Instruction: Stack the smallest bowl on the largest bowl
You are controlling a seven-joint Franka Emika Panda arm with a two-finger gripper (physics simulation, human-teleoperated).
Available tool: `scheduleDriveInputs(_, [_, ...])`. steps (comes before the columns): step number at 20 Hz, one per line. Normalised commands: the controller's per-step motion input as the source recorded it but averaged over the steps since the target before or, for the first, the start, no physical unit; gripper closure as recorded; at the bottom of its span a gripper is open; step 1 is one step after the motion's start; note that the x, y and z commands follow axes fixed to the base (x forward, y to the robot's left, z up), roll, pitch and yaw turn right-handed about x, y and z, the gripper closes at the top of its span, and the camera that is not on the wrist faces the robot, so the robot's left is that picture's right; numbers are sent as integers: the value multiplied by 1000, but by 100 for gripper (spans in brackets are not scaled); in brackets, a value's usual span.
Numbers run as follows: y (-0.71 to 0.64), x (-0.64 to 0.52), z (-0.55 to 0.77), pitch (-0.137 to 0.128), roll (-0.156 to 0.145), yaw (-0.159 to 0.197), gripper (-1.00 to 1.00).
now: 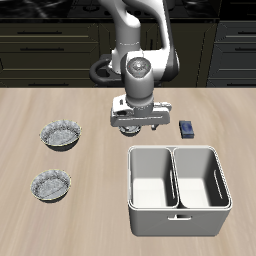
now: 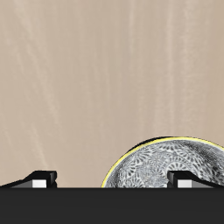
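Tiny round speckled grey-white smallest bowl (image 2: 166, 168) w/ thin pale rim sits on wood-grain table (image 1: 90, 215) under wide-open, empty jaws, one finger (image 2: 185, 178) over it; deep dark-walled largest bowl (image 1: 60, 134) well apart, beside paler shallow bowl (image 1: 50, 185); grey 2-bin caddy (image 1: 178, 180) & small dark block (image 1: 187, 129) near arm.

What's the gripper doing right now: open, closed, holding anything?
Gripper: open, holding nothing; the fingers are spread wide above a small bowl.
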Motion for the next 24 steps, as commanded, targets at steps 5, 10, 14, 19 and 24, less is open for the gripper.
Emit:
scheduleDriveInputs(5, [112, -84, -190, 24, 53, 0, 100])
scheduleDriveInputs(10, [-5, -24, 41, 1, 4, -12, 100])
scheduleDriveInputs(14, [-84, 27, 166, -21, -2, -1, 100])
scheduleDriveInputs(19, [-145, 55, 351, -55, -16, 13, 100])
scheduleDriveInputs(24, [-174, 18, 533, -76, -13, 15, 100])
